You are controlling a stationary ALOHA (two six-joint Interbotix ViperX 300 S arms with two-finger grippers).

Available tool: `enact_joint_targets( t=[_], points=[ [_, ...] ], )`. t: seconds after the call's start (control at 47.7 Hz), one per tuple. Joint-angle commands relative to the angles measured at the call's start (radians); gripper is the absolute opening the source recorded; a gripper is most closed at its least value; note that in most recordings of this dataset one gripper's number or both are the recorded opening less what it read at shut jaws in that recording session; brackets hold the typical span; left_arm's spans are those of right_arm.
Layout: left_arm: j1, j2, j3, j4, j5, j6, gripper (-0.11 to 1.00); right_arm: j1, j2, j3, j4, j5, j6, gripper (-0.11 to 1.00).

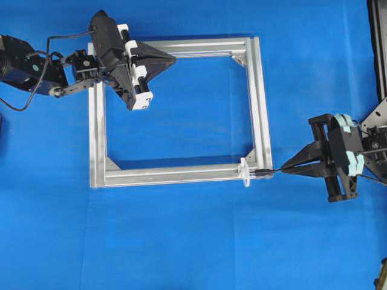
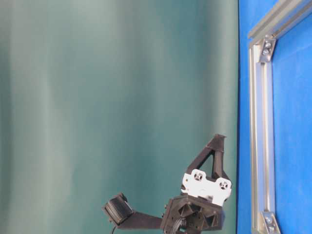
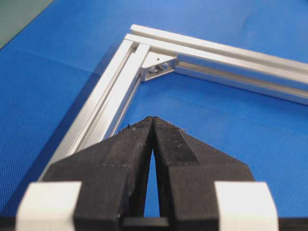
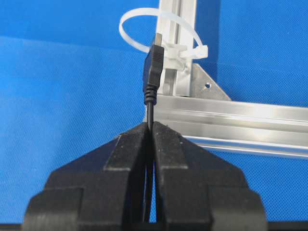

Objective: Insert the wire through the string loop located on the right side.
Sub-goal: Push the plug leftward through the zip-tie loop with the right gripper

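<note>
My right gripper [image 1: 283, 168] [image 4: 150, 124] is shut on the thin black wire [image 4: 149, 111], whose dark plug tip [image 1: 261, 172] [image 4: 153, 67] sticks out ahead of the fingertips. The plug points at the white string loop [image 1: 245, 173] [image 4: 132, 19] on its small white mount at the frame's near right corner; in the right wrist view its tip reaches the loop's opening. Over the far left corner of the silver frame [image 1: 260, 109], my left gripper [image 1: 174, 58] [image 3: 152, 119] is shut with nothing between its fingers. That same gripper [image 2: 220, 139] hangs a little above the table in the table-level view.
The square aluminium frame lies flat on the blue table, with triangular corner brackets [image 3: 159, 64] [image 4: 207, 86] inside its corners. Open blue surface lies inside the frame and along the table's near side. A dark structure [image 1: 378, 42] stands at the table's right edge.
</note>
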Motion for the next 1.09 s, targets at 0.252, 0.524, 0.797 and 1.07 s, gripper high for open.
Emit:
enact_joint_targets(
  t=[0.252, 0.524, 0.797, 1.07],
  points=[
    [-0.002, -0.032, -0.008, 0.003, -0.005, 0.002, 0.0, -0.002, -0.002, -0.011, 0.002, -0.009, 0.0, -0.03],
    [-0.002, -0.032, -0.009, 0.003, -0.005, 0.002, 0.0, -0.002, 0.029, -0.021, 0.003, -0.063, 0.002, -0.03],
    [-0.002, -0.032, -0.008, 0.002, -0.006, 0.003, 0.0, -0.002, 0.155, -0.091, 0.003, -0.106, 0.002, -0.03],
    [-0.002, -0.032, -0.006, 0.003, -0.006, 0.003, 0.0, -0.002, 0.247, -0.164, 0.003, -0.141, 0.002, -0.03]
  ],
)
